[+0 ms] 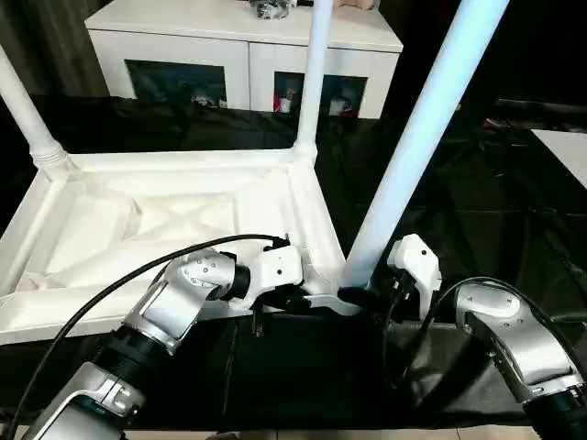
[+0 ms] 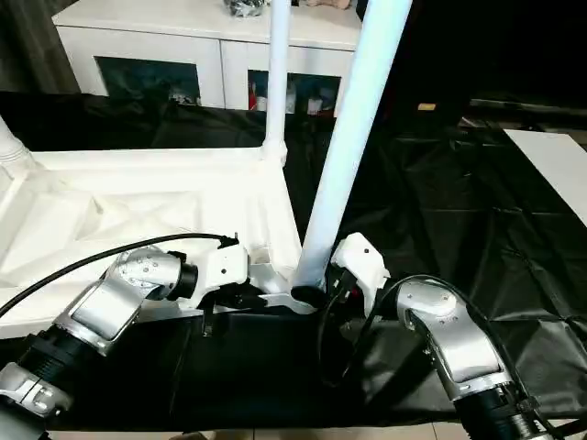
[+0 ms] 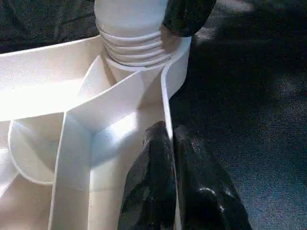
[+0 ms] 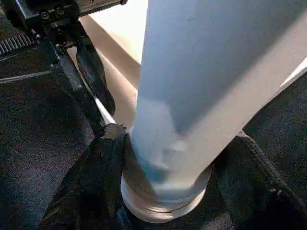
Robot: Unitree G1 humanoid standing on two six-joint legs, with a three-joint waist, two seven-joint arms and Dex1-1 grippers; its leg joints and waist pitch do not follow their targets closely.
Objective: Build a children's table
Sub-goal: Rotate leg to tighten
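Silver forearms frame the near edge of the desk [image 1: 514, 238], and both end effectors meet at the tabletop's near right corner. The left end effector [image 3: 171, 158] is clenched on the raised rim of the upturned tabletop [image 1: 165, 215], one finger on each side of the wall. The right end effector [image 4: 168, 177] has its fingers spread on either side of the base of the leg [image 1: 413, 147], close against it; whether they already press it I cannot tell.

That leg is the thing the next move turns on. It stands directly between the right fingers, with its threaded foot at the corner socket [image 3: 136, 50], just ahead of the left fingers along the rim. Its long axis climbs steeply and tilts away to the right, so it looks not yet straight in the socket. The right arm is the nearer one to turn or right it.

Two other legs [image 1: 312, 78] stand upright in the far corners. All leg tops are cut off, and the socket's inside is hidden.
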